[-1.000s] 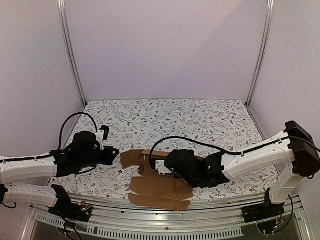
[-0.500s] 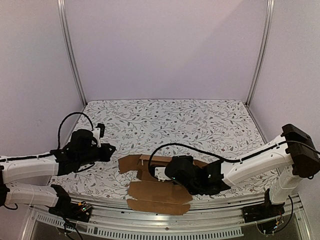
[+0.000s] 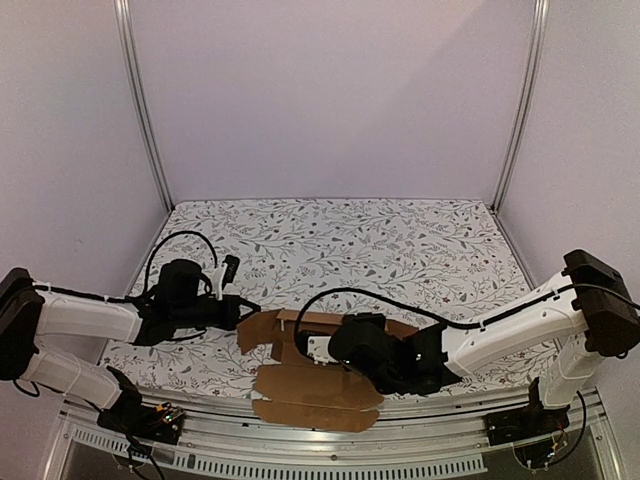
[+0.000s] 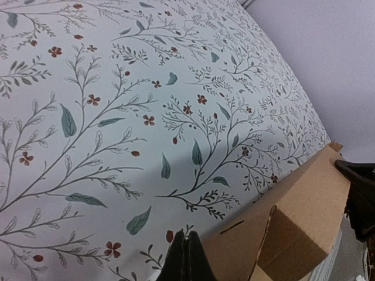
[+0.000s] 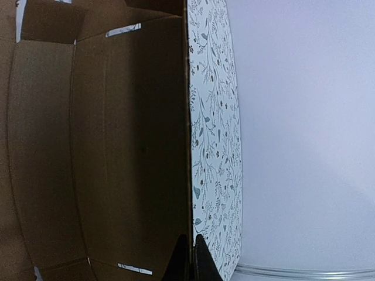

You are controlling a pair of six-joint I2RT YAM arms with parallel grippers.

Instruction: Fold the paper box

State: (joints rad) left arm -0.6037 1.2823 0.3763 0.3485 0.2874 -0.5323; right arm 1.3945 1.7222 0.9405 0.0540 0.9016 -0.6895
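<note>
The left arm (image 3: 90, 318) is stretched low over the worktop (image 3: 400, 240) from the left, and its end effector (image 3: 243, 309) is brought right up to the left end flap of the paper box (image 3: 315, 390). In the left wrist view its fingertips are seen pressed together, the brown edge just beside them; whether any card is caught cannot be told. The right arm (image 3: 500, 325) is reached in from the right, bent low over the middle of the box, and its end effector (image 5: 190, 257) is pinched on the edge of a raised long panel, which is stood up like a wall. The box is found at the near middle of the worktop, part folded, its near flaps laid flat toward the front edge. Since half a second ago the left end effector has been moved in a little from close by to the flap, while the box and the right arm are hardly shifted.
</note>
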